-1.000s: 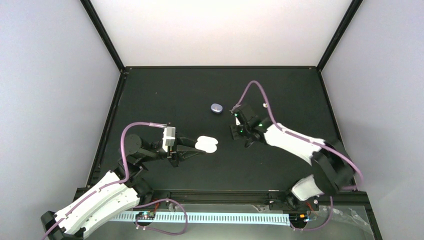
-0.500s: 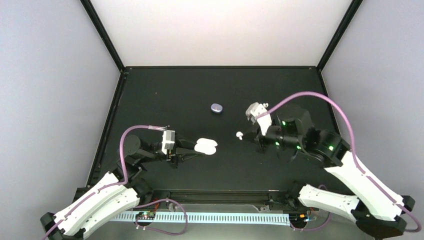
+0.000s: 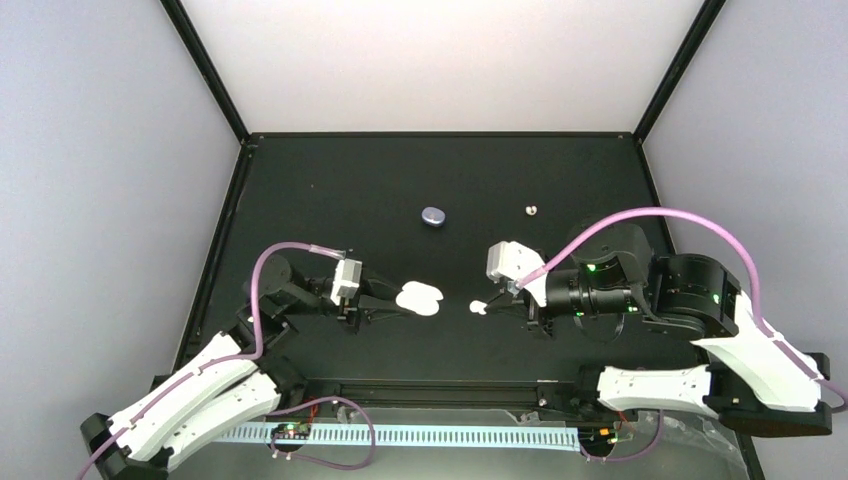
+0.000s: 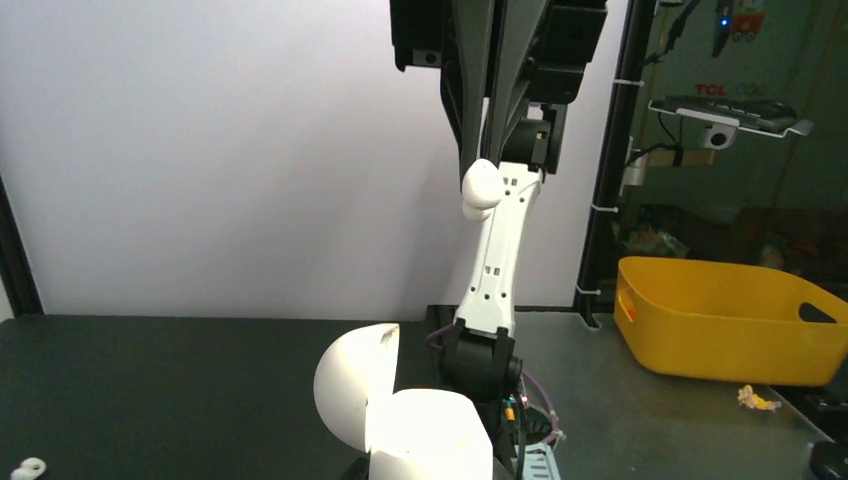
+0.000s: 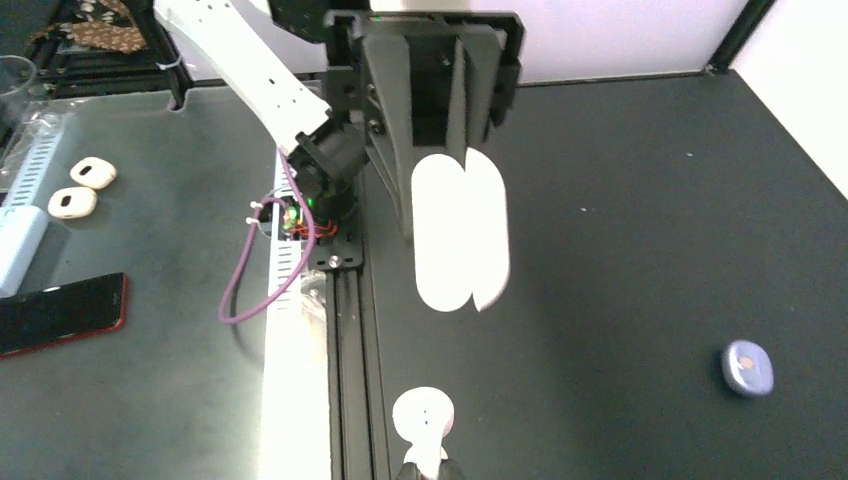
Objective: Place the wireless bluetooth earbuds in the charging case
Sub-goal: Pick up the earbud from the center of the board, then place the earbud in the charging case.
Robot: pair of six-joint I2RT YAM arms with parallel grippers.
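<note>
The white charging case (image 3: 418, 298) is open, lid up, with my left gripper (image 3: 400, 300) shut on it; it fills the bottom of the left wrist view as the case (image 4: 430, 440). Just to its right my right gripper (image 3: 492, 303) is shut on a white earbud (image 3: 479, 307), which stays apart from the case. In the right wrist view that earbud (image 5: 424, 415) sticks out of my right gripper (image 5: 428, 472) and faces the open case (image 5: 460, 230). A second white earbud (image 3: 532, 210) lies at the back right. No purple earbuds show.
A small closed purple case (image 3: 433, 215) lies at the back centre, also seen as the purple case (image 5: 747, 367). The black rail (image 5: 350, 300) runs along the table's near edge. Off the table are a yellow bin (image 4: 720, 320) and a red phone (image 5: 60, 315).
My right arm swung away from the purple case and came toward the near edge with the white earbud, up beside the open case. The left gripper shifted slightly right with the case.
</note>
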